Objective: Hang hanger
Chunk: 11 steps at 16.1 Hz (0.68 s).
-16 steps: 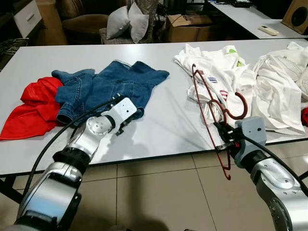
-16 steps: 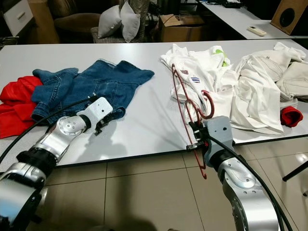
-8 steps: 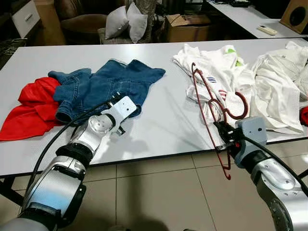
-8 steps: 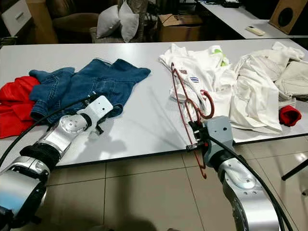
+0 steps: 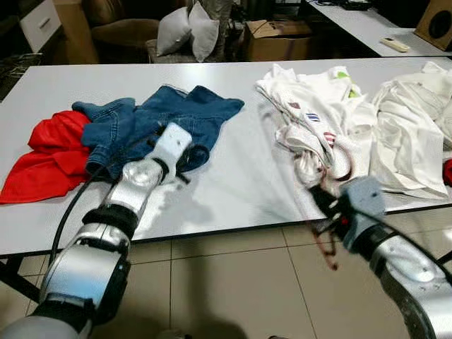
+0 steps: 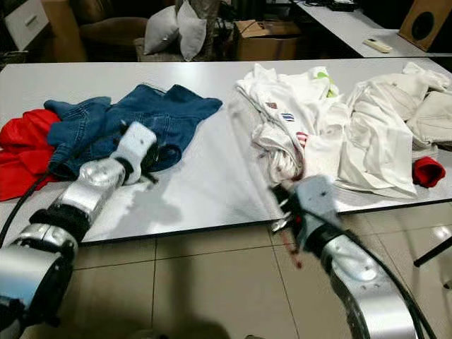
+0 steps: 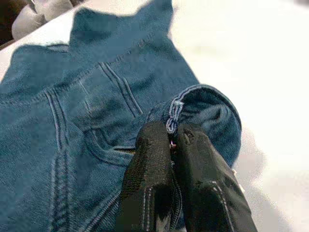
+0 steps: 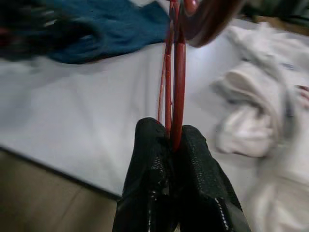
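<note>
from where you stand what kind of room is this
Probably a living area used for sorting laundry: a long white table strewn with clothes such as blue jeans, with an armchair and grey cushions behind.

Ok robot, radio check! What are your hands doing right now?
Right gripper shut on red hanger, at the table's near edge. Left gripper pinching the hem of the blue jeans. White clothes pile beside the hanger.

Bright even indoor light, soft shadows, right arm motion-blurred
</note>
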### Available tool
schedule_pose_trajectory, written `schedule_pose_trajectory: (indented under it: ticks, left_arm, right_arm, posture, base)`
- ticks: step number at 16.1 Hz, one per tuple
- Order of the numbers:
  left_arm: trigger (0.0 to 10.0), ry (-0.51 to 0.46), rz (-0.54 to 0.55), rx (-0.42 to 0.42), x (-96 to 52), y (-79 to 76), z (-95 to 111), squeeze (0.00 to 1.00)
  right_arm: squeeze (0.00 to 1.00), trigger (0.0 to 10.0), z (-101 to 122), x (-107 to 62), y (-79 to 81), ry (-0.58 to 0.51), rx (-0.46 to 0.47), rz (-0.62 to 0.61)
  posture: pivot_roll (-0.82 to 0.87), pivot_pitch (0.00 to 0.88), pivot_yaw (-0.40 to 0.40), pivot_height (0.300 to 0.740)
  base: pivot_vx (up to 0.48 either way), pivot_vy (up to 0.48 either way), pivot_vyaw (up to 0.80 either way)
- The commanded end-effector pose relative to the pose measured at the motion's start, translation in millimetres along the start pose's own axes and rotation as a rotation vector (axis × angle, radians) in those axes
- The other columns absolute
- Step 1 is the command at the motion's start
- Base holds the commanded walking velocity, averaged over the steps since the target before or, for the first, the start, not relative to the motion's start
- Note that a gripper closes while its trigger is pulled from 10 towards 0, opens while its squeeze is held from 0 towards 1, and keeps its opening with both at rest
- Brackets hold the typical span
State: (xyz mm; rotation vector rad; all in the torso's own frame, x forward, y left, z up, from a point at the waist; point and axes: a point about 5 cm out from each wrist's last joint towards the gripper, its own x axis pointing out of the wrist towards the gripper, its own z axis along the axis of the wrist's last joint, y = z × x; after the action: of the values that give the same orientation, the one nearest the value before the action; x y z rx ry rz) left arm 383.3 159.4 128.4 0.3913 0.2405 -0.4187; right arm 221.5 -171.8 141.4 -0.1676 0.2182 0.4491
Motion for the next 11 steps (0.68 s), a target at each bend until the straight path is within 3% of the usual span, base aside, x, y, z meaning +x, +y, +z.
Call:
schedule_pose_trajectory:
  ticks: [1,2,3,4,8,11]
  left_arm:
    - [0.0,-0.077,-0.002,-0.034,1.5,6.3,22.9,0.0]
    - [0.0,-0.13,-0.009,-0.061,0.9,10.4,36.7,0.0]
    - [0.0,-0.231,-0.025,-0.093,-3.1,20.6,67.1,0.0]
    - [0.0,-0.261,-0.028,-0.094,-5.2,24.3,77.2,0.0]
    - [0.0,-0.384,-0.059,-0.022,-23.5,42.8,128.7,0.0]
    - [0.0,-0.384,-0.145,0.082,-33.2,37.3,140.7,0.0]
  right_arm:
    - [0.0,10.0,5.6,-2.4,7.1,-0.016,-0.015,0.074]
    - [0.0,10.0,4.3,-3.4,12.6,-0.001,-0.012,0.131]
    - [0.0,10.0,-0.2,-3.1,20.2,0.041,-0.013,0.219]
    - [0.0,10.0,-1.3,-2.8,22.2,0.051,-0.013,0.245]
    - [0.0,10.0,-3.9,1.1,27.6,0.089,-0.011,0.325]
    - [0.0,10.0,-3.4,8.0,23.6,0.092,-0.018,0.306]
  posture:
    - [-0.05,0.0,-0.022,0.74]
    - [-0.04,0.0,-0.02,0.74]
    - [-0.03,0.0,-0.022,0.74]
    - [-0.03,0.0,-0.023,0.74]
    - [0.0,0.0,-0.029,0.74]
    - [0.01,0.0,-0.027,0.74]
  base:
    - [0.0,0.0,0.0]
    - [0.0,0.0,0.0]
    - [0.0,0.0,0.0]
    - [0.0,0.0,0.0]
    - [0.0,0.0,0.0]
    - [0.0,0.0,0.0]
